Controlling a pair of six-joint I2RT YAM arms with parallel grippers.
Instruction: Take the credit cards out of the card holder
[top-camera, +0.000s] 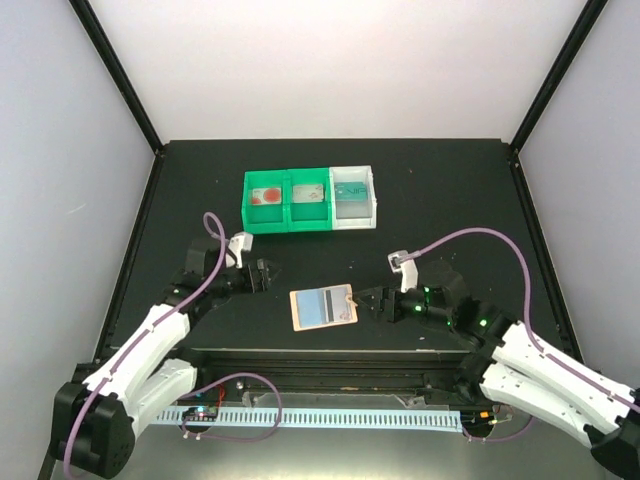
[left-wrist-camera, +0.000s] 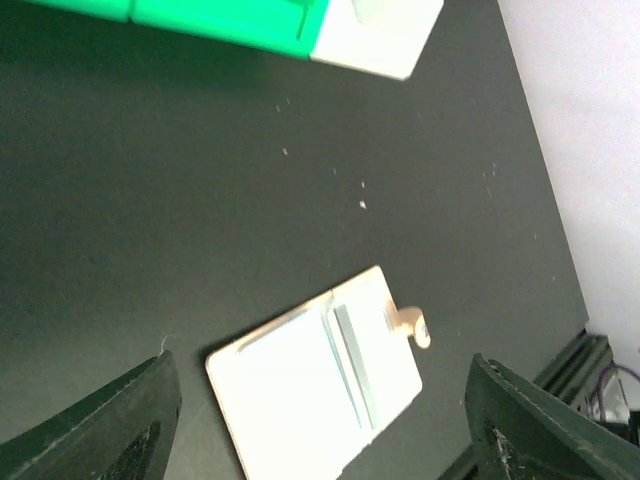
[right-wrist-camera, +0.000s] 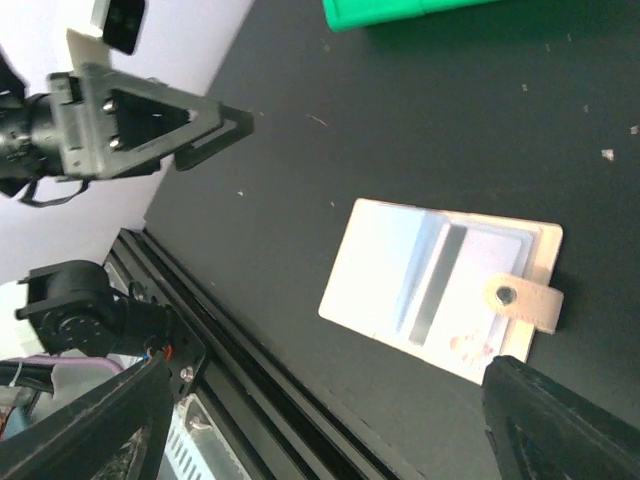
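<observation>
The tan card holder (top-camera: 323, 307) lies flat on the black table between my two arms, its snap tab pointing right. Its inner face shows a pale blue-grey panel with a dark stripe; I cannot tell whether a card sits in it. My left gripper (top-camera: 262, 275) is open, just up and left of it, apart from it. My right gripper (top-camera: 372, 300) is open beside the tab edge. In the wrist views the holder (left-wrist-camera: 315, 375) (right-wrist-camera: 440, 285) lies ahead of wide-apart jaws. Three credit cards lie in the bins: white-red (top-camera: 266, 195), grey (top-camera: 309, 192), teal (top-camera: 351, 195).
A green two-compartment bin (top-camera: 287, 222) and a white bin (top-camera: 355, 220) stand side by side at the back middle. A metal rail (top-camera: 330, 360) runs along the table's near edge. Grey walls close in the table's left, right and back sides.
</observation>
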